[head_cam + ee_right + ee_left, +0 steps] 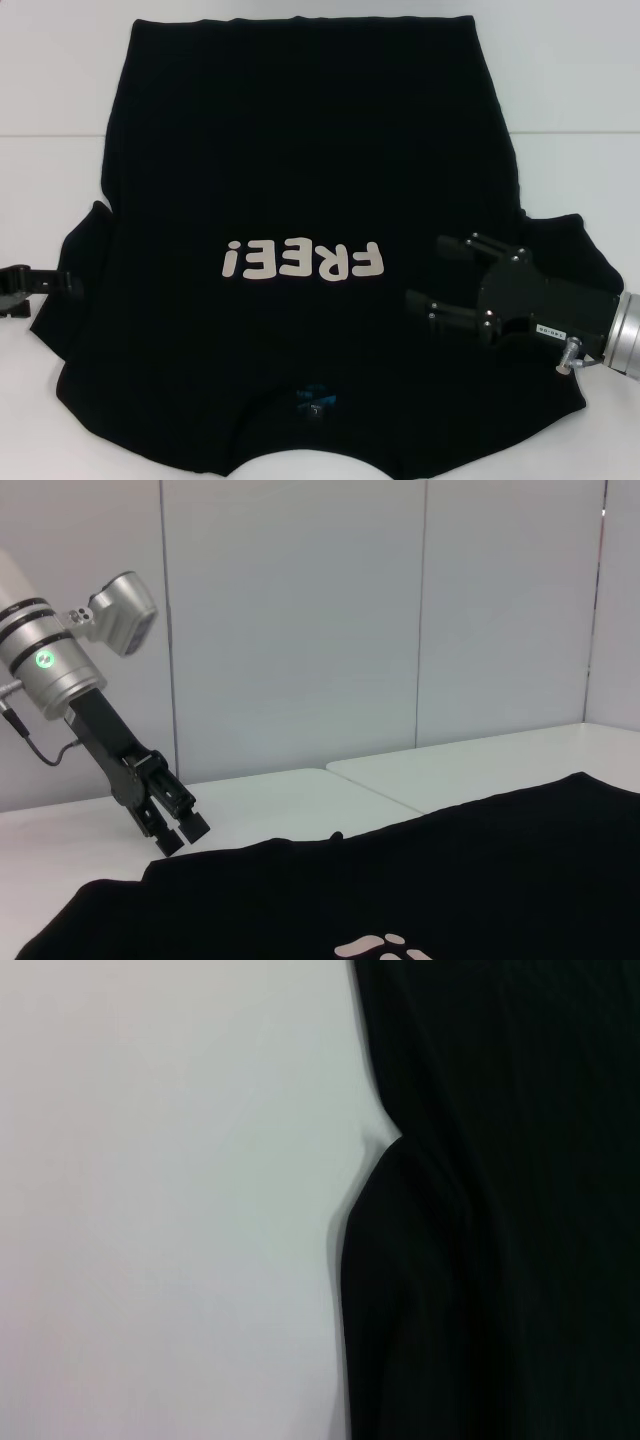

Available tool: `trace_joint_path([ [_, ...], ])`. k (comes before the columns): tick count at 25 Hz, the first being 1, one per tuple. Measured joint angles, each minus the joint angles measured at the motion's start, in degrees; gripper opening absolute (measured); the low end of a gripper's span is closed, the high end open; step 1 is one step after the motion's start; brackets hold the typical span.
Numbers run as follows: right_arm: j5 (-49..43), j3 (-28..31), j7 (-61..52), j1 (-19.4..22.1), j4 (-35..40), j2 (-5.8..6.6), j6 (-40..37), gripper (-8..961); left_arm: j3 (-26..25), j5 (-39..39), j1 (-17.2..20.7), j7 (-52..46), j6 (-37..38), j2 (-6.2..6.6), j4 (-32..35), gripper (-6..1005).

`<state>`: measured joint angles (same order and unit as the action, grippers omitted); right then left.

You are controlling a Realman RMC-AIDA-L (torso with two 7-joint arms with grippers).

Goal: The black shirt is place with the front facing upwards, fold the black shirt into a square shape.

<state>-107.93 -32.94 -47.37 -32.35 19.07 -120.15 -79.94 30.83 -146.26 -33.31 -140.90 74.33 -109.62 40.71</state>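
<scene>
The black shirt (300,180) lies spread flat on the white table, front up. Its pale "FREE!" lettering (302,260) sits mid-chest, and a small blue neck label (312,398) shows near the collar at the near edge. My right gripper (425,270) hovers open over the shirt's right side beside the right sleeve, with nothing between its fingers. My left gripper (45,283) is low at the outer edge of the left sleeve (75,250). In the right wrist view the left gripper (180,835) angles down to the shirt's edge (240,855). The left wrist view shows that sleeve edge (400,1220) on the table.
Bare white table (50,120) surrounds the shirt on the left, right and far sides. A seam where two tabletops meet shows in the right wrist view (370,785). Pale wall panels (300,610) stand behind the table.
</scene>
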Motion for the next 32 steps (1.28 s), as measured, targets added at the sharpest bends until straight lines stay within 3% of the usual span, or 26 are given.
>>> trace_joint_path([
  [32,0.00,0.16,0.23,-0.08,-0.53,0.00,-0.44,865,-0.51,2.03,-0.21,2.35,0.95,-0.08,-2.51,891],
])
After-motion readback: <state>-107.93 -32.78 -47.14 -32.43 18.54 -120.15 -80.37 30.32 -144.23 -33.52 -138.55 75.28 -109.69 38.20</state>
